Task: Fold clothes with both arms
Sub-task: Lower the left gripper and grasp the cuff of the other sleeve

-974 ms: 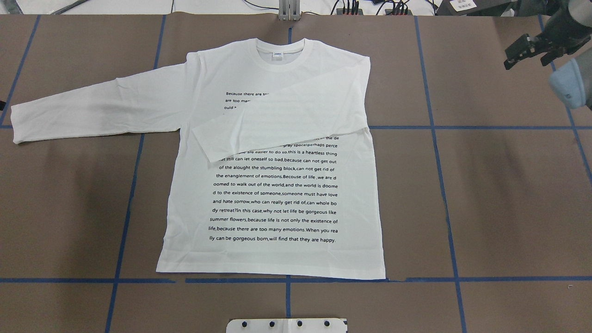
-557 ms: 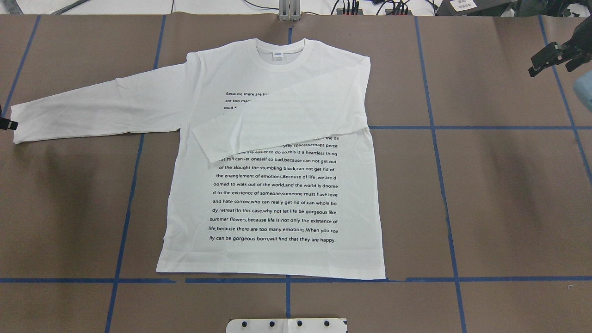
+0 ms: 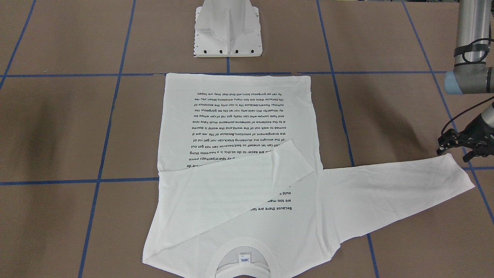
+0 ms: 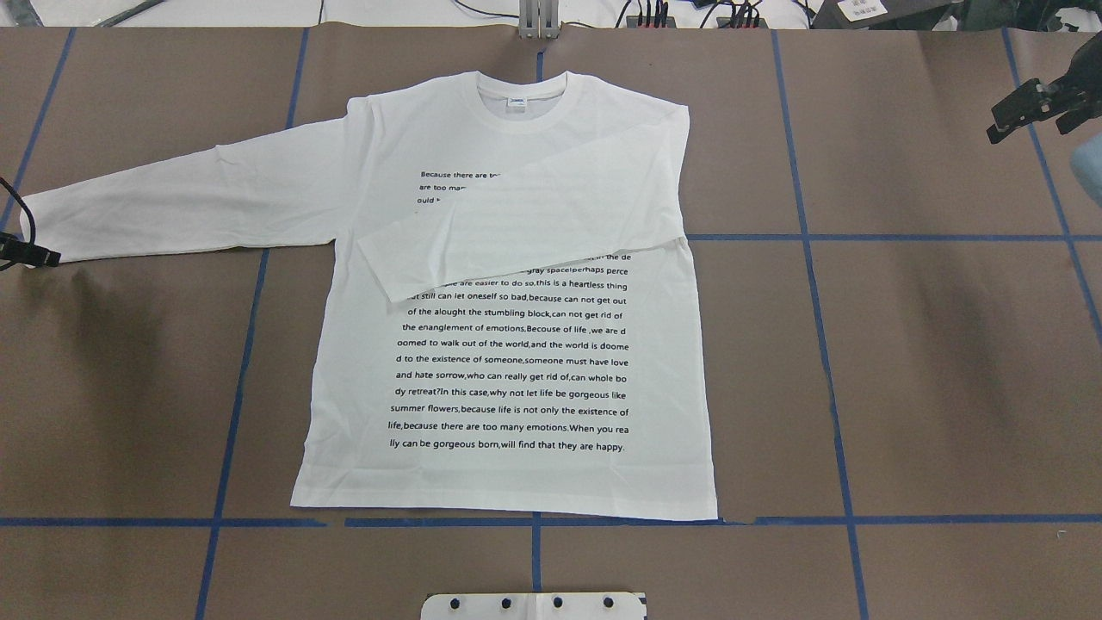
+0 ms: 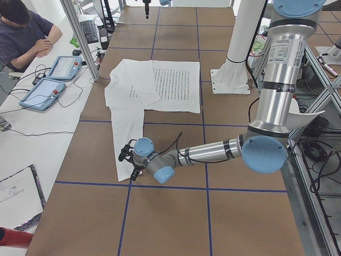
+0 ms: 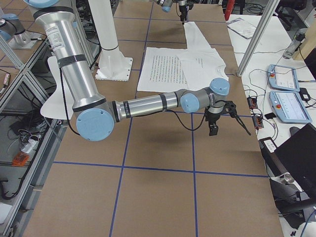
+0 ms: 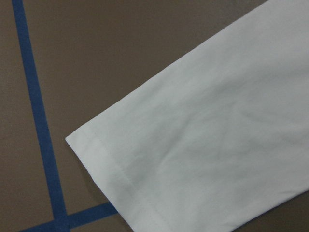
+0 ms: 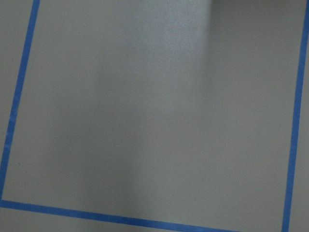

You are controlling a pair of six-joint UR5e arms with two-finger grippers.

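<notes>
The white long-sleeved T-shirt (image 4: 516,362) lies flat on the brown table, text side up, collar (image 4: 521,108) at the far side. One sleeve (image 4: 534,232) is folded across the chest. The other sleeve (image 4: 189,202) stretches out straight, and its cuff (image 7: 111,164) fills the left wrist view. My left gripper (image 3: 454,154) hangs open at that cuff's edge (image 3: 459,173), holding nothing; overhead only its tip (image 4: 30,255) shows. My right gripper (image 4: 1029,129) is open over bare table at the far right, well away from the shirt.
Blue tape lines (image 4: 805,237) grid the table. The white pedestal base (image 3: 227,31) stands just in front of the shirt's hem. A person (image 5: 24,32) sits at a side table with tablets (image 5: 48,85) and cables. Aluminium posts (image 5: 80,37) border that side.
My left gripper has come in from the overhead view's left edge onto the outstretched sleeve's cuff. My right gripper drew back to the right, then stayed nearly still.
</notes>
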